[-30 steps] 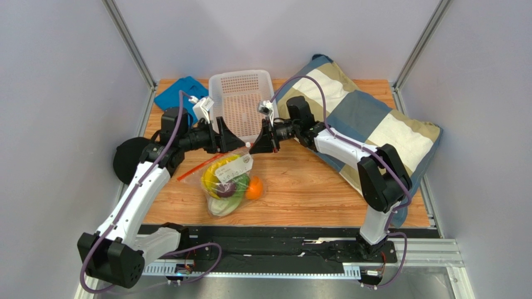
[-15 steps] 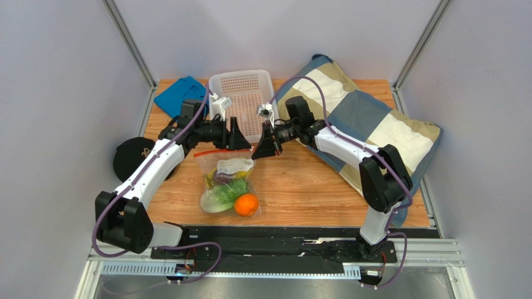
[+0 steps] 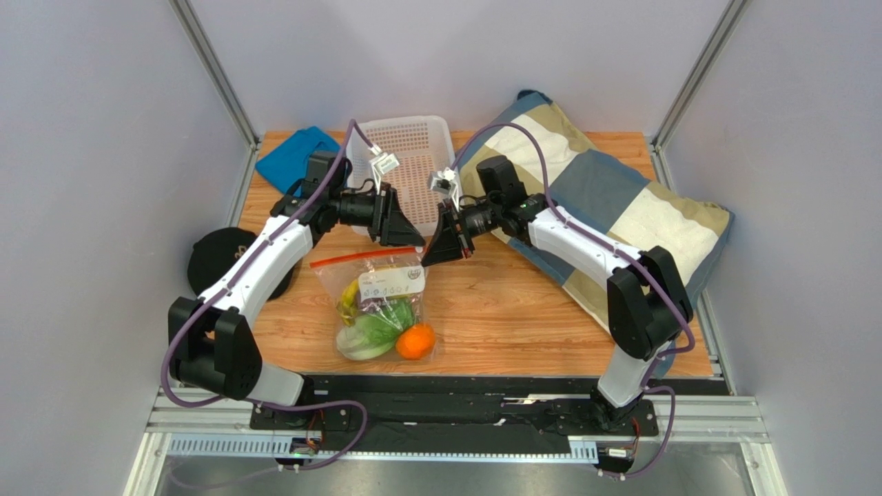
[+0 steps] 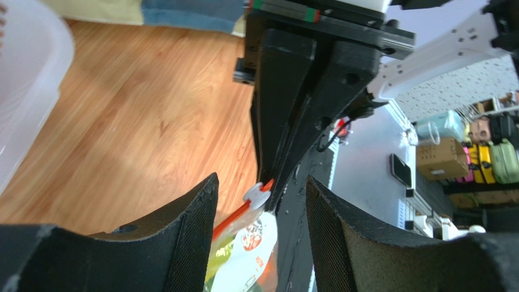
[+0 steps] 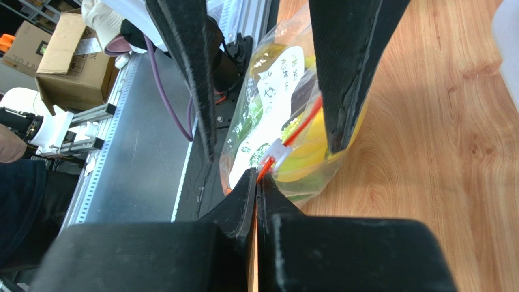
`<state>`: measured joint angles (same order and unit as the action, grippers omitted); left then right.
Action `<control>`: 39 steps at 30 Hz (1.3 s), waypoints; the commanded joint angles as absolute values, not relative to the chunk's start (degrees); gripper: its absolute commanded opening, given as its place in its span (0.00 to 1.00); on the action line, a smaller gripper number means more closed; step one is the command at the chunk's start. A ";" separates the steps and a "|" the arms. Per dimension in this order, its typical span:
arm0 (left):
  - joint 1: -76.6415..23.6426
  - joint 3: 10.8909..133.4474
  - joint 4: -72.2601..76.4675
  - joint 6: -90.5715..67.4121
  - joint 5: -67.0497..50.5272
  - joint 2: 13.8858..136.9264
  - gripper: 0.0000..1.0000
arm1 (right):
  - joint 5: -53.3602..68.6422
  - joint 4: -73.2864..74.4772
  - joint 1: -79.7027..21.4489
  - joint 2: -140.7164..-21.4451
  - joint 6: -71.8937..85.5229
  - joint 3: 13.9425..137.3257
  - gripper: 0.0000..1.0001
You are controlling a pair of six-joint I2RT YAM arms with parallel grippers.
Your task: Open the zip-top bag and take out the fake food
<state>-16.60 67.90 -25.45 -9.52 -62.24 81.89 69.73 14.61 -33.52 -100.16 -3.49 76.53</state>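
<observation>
One zip-top bag (image 3: 378, 300), fake food (image 3: 391, 329) inside, hanging above the table (image 3: 518, 310): right gripper (image 5: 256, 182) pinched onto its zip strip (image 5: 301, 125), left gripper (image 4: 261, 182) spread about the slider (image 4: 257, 194), seemingly clear; closing beside it stalls opening.

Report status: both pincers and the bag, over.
Right pincer shut on zip-top bag strip end. Left pincer open, around white slider. Fake food inside bag. Nothing blocking.
</observation>
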 commanded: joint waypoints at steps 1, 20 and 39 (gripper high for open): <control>-18.71 69.96 -18.54 -10.81 -69.70 83.14 0.59 | 73.04 14.94 -32.43 -97.73 -4.22 80.94 0.00; -19.78 69.26 -21.53 -8.70 -64.08 80.69 0.23 | 72.95 16.08 -30.23 -97.21 -5.63 78.75 0.00; -18.81 67.85 -26.54 -8.35 -54.85 74.44 0.00 | 66.72 0.71 -29.71 -95.80 8.78 74.27 0.00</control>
<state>-19.20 67.37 -25.71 -9.06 -56.10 77.17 70.65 8.69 -30.57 -98.63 3.18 75.72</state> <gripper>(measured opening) 0.022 0.006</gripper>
